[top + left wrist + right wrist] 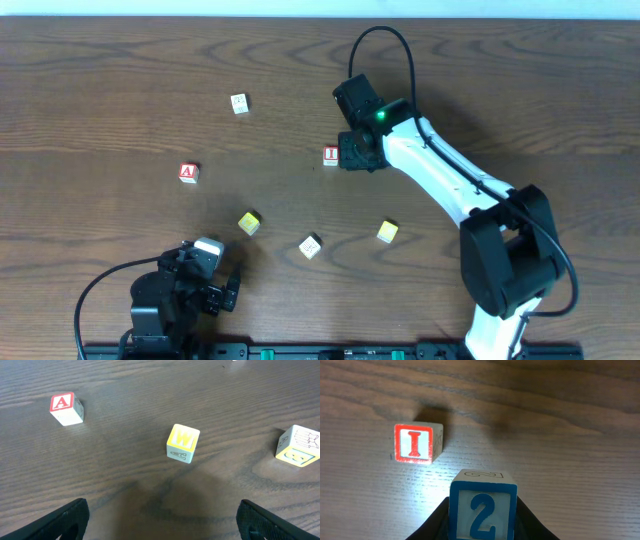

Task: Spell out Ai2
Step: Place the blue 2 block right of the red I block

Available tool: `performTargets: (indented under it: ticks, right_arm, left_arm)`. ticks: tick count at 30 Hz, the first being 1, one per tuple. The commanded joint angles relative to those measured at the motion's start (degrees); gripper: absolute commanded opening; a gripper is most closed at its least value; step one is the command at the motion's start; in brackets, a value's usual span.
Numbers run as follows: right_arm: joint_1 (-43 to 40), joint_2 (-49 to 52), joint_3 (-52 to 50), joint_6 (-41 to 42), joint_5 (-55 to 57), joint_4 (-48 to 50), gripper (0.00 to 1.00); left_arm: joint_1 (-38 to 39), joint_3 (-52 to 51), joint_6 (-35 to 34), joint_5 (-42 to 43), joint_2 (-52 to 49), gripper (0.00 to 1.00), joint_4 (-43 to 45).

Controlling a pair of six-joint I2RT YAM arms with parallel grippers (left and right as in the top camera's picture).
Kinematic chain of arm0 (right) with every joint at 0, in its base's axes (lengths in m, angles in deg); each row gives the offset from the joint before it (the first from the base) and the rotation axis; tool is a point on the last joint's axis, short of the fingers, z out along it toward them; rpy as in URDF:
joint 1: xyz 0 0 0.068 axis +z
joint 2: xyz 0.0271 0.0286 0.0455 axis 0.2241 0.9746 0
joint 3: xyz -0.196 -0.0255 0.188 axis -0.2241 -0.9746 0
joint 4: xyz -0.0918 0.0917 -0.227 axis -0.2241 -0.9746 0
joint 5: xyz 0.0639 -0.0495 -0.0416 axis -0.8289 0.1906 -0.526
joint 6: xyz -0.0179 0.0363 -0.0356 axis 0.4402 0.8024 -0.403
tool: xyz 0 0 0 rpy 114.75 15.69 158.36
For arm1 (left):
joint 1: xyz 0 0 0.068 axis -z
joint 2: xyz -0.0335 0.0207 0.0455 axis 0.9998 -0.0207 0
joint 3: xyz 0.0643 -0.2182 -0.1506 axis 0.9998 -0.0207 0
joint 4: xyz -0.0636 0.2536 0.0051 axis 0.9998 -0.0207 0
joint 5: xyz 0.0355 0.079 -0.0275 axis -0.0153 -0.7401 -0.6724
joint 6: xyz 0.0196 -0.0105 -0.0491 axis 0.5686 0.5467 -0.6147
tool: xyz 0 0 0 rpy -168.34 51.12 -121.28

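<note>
Right wrist view: right gripper (483, 527) clamped on blue "2" cube (482, 505), red "I" cube (416, 443) just beside it on the worktop (570, 435), not touching. Overhead: left gripper (222, 290) spread wide, empty; red "A" cube (188, 172) well apart from both.

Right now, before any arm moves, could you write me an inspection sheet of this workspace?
Surface: dark wooden table.
Job's things: A cube alone at the left; I cube mid-table; 2 cube held beside the I cube, not touching it.
Clutter: W cube, white cube, pale cube, yellow cube, scattered apart.
Grippers: left gripper open, empty; right gripper shut on the 2 cube.
Cables: black cable loops above the right arm; second cable by the left arm.
Surroundings: black rail along the table's near edge.
</note>
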Motion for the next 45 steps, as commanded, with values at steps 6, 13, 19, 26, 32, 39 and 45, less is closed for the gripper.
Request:
performTargets:
  ticks: [6,13,19,26,32,39,45]
  right_arm:
    - [0.92,3.67,-0.39,4.59,1.36,1.97,0.01]
    - [0.92,5.09,-0.39,4.63,2.16,3.5,0.01]
    - [0.92,5.49,-0.39,5.05,3.34,5.86,0.01]
    - [0.96,7.13,-0.39,5.66,3.3,6.67,0.01]
    - [0.96,7.65,-0.39,5.64,3.48,7.52,0.15]
    - [0.92,8.41,-0.39,5.64,3.45,8.02,0.37]
    - [0.92,8.72,-0.39,5.64,3.32,8.0,0.38]
  left_arm:
    - [-0.24,-0.48,0.98,0.81,0.37,0.95,-0.04]
    - [-0.24,-0.48,0.98,0.81,0.37,0.95,-0.04]
    - [-0.24,-0.48,1.01,0.81,0.37,0.95,-0.04]
    - [-0.24,-0.48,1.01,0.81,0.37,0.95,-0.04]
    - [-0.24,-0.48,0.98,0.81,0.37,0.95,-0.04]
    - [-0.24,-0.48,1.01,0.81,0.37,0.95,-0.04]
    - [-0.24,-0.48,0.98,0.81,0.37,0.95,-0.04]
